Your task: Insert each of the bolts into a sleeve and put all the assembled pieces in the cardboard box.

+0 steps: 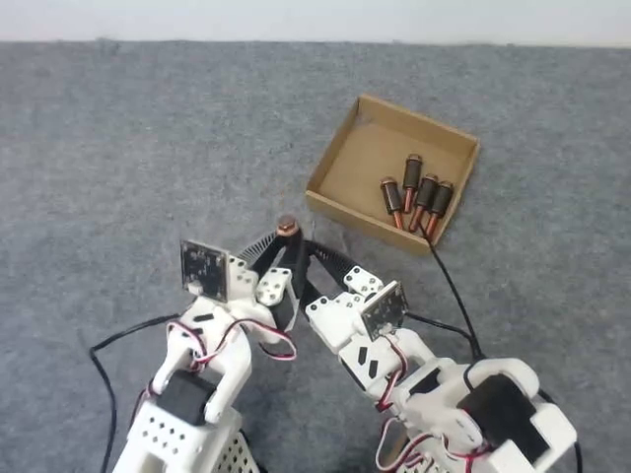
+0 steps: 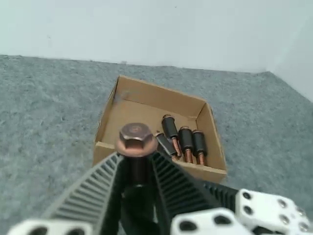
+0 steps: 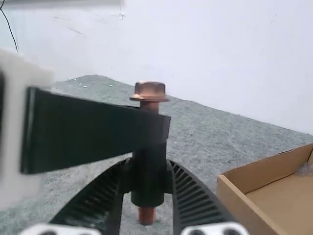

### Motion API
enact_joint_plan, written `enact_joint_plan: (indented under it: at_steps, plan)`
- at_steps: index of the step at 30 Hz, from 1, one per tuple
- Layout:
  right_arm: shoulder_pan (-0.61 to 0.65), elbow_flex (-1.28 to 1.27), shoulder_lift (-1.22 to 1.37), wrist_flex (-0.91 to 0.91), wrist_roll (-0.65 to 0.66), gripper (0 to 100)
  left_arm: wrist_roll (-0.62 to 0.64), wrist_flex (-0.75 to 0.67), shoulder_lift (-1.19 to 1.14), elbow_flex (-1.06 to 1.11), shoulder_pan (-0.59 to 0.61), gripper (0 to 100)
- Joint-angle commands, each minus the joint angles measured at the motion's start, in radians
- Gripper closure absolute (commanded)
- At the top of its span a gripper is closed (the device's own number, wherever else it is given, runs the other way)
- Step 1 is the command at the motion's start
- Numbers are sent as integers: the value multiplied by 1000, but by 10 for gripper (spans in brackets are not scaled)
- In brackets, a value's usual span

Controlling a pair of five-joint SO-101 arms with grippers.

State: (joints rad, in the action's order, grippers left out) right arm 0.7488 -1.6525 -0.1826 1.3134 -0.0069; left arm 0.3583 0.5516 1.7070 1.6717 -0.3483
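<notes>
High view: we see both arms meeting mid-counter, just in front of the cardboard box. Left claw and right claw are both clamped on the held piece, a copper-headed bolt upright in a black sleeve, head up. Four finished pieces lie side by side in the box, towards its right end.

Left wrist view: left claw grips the held piece right under the bolt head. The box sits just behind, finished pieces on its floor.

Right wrist view: right claw is tight on the sleeve, lower down the held piece. The bolt tip pokes out below the sleeve. A left-claw finger crosses above our grip. A box corner is alongside.
</notes>
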Motion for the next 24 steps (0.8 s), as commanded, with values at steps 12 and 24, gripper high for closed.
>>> enact_joint_plan:
  at_steps: [12, 24]
  plan:
    - [-24, -17, -15, 7, 14, 961, -3, 101, 112, 15, 5, 895]
    - [-24, -17, -15, 7, 14, 961, 64, 169, 114, 13, 5, 818]
